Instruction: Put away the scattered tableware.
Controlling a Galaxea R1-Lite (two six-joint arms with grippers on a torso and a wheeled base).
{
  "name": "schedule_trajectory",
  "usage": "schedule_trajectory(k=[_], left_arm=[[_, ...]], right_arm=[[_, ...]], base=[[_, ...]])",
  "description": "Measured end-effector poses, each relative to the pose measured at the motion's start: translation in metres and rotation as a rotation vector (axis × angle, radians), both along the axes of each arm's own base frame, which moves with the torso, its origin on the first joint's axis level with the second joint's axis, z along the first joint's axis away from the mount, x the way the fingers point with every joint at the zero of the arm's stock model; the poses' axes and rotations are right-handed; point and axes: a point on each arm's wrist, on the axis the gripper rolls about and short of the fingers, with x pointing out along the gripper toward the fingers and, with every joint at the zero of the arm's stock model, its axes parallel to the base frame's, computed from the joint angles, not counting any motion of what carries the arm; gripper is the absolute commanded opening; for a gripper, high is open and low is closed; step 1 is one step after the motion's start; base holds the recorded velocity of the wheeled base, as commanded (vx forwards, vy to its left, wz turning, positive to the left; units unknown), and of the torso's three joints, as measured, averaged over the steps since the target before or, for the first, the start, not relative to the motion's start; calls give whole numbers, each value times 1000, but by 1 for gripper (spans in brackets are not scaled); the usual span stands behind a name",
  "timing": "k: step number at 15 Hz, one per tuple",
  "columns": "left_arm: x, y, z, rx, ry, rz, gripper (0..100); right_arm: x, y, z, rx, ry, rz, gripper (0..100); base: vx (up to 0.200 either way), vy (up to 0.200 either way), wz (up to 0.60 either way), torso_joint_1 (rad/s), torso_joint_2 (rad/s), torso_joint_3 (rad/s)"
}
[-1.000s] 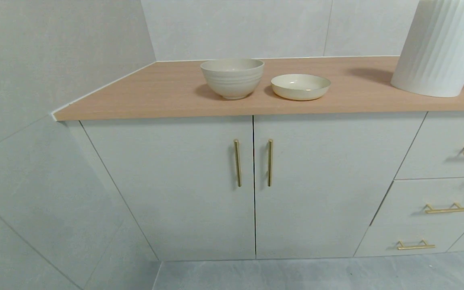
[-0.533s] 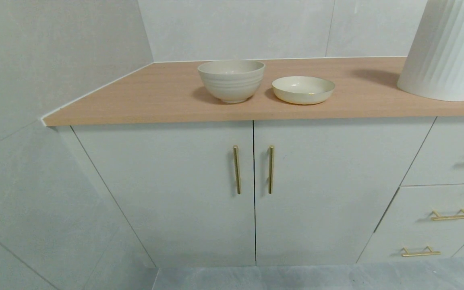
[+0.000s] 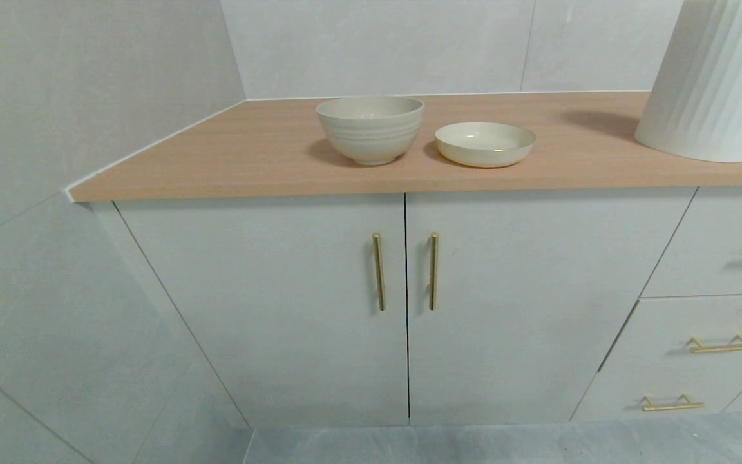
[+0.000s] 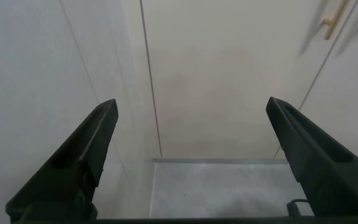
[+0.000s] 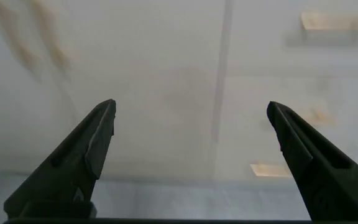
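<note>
Deep bowl (image 3: 370,129) left of shallow dish (image 3: 485,143) on wooden counter (image 3: 248,154), left gripper (image 4: 190,102) and right gripper (image 5: 190,104) spread wide, empty, near cabinet doors (image 3: 281,290)

we see a deep ribbed beige bowl (image 3: 370,129) upright just beside a shallow cream dish (image 3: 485,143) on the wooden countertop (image 3: 229,161).

Counter (image 3: 268,161): matt wood-grain top. Bowl (image 3: 370,129) matt with ridged sides; dish (image 3: 485,143) glossy, smooth. Doors (image 3: 268,309) matt, handles (image 3: 379,271) brushed gold metal; vase (image 3: 715,77) matt white, fluted
</note>
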Motion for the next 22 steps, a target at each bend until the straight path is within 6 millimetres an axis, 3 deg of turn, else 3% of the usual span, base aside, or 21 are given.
schedule_trajectory(k=[4,9,12,15,22], left_arm=[[0,0,0,-4,0,-1,100],[0,0,0,-4,-1,0,100],[0,0,0,-4,-1,-1,100],[0,0,0,-4,-1,0,100],[0,0,0,-4,0,-1,100]], right_arm=[[9,3,24,0,71,163,100],[42,6,39,7,276,280,100],[77,13,51,-2,433,395,100],[126,30,65,-22,486,487,100],[231,99,63,-47,528,663,100]], base=[[0,0,0,0,0,0],[0,0,0,0,0,0],[0,0,0,0,0,0],[0,0,0,0,0,0],[0,0,0,0,0,0]])
